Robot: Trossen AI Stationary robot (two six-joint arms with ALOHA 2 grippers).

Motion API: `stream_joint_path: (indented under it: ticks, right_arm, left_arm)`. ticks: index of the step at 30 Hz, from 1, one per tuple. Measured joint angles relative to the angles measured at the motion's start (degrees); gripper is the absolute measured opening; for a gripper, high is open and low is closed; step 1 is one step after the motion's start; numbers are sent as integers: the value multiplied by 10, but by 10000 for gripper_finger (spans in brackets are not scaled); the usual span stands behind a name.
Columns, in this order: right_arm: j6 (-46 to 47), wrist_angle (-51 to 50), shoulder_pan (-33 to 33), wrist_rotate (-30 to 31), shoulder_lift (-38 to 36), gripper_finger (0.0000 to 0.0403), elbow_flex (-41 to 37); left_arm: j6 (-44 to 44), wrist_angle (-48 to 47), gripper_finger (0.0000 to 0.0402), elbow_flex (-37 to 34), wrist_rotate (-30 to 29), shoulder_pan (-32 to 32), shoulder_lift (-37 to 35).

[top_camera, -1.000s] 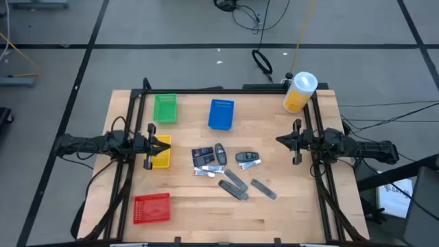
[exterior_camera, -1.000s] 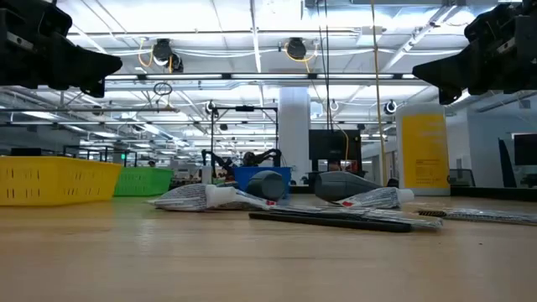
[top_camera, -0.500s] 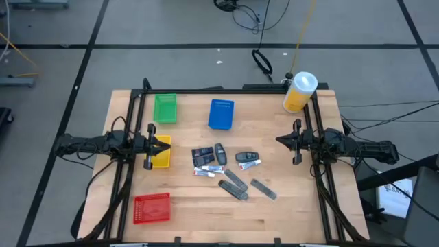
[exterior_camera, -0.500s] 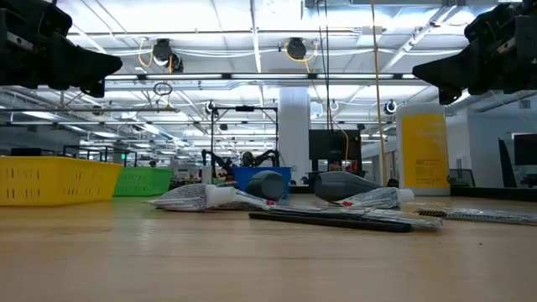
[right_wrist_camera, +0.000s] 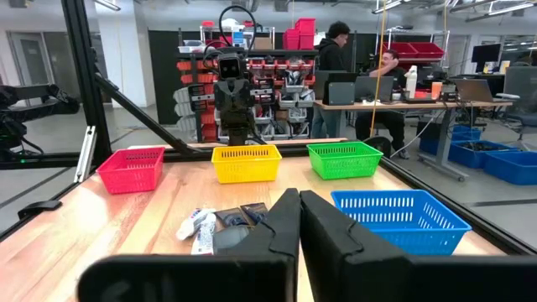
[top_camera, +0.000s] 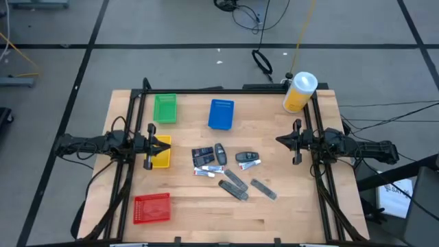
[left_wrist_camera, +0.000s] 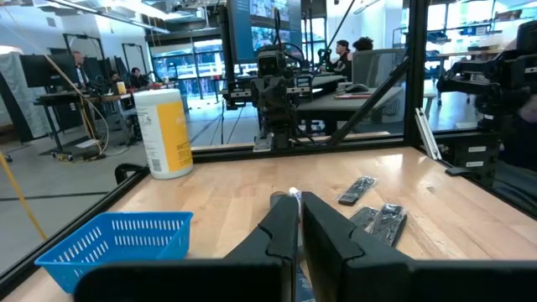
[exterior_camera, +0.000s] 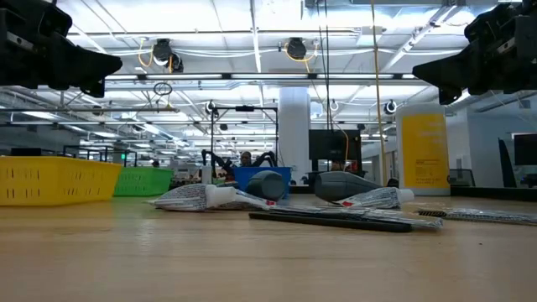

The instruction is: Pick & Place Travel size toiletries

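The travel size toiletries (top_camera: 230, 170) lie in a loose cluster on the middle of the wooden table: dark little bottles (top_camera: 219, 152), grey flat packets (top_camera: 263, 189) and small tubes (exterior_camera: 210, 196). Each rests flat on the tabletop. My left gripper (top_camera: 169, 144) hovers shut at the table's left side, above the yellow tray, pointing level toward the cluster. My right gripper (top_camera: 278, 140) hovers shut at the right side, also pointing toward it. Both are well clear of the items. The wrist views show the shut fingers (left_wrist_camera: 295, 220) (right_wrist_camera: 294, 214) with the items (left_wrist_camera: 369, 190) (right_wrist_camera: 200, 226) beyond them.
Small trays stand on the table: green (top_camera: 164, 108) and blue (top_camera: 221, 114) at the far side, yellow (top_camera: 160, 156) at the left, red (top_camera: 151, 208) at the near left. A big yellow white-lidded canister (top_camera: 300, 91) stands at the far right corner. Black frame rails run along the table's sides.
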Motion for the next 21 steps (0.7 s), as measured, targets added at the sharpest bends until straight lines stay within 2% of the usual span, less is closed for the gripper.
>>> stream_joint_path:
  ticks: [8,12,15,18,21]
  right_arm:
    - [-1,0,0,0,0,4,0]
    - [-168,36,-1,33,0,4,0]
    - [-266,45,-1,30,0,4,0]
    - [-308,43,-1,30,0,4,0]
    - [-309,44,-1,29,0,4,0]
  left_arm:
    - [0,0,21,0,0,0,0]
    - [0,0,21,0,0,0,0]
    - [0,0,21,0,0,0,0]
    - [0,0,21,0,0,0,0]
    - [0,0,21,0,0,0,0]
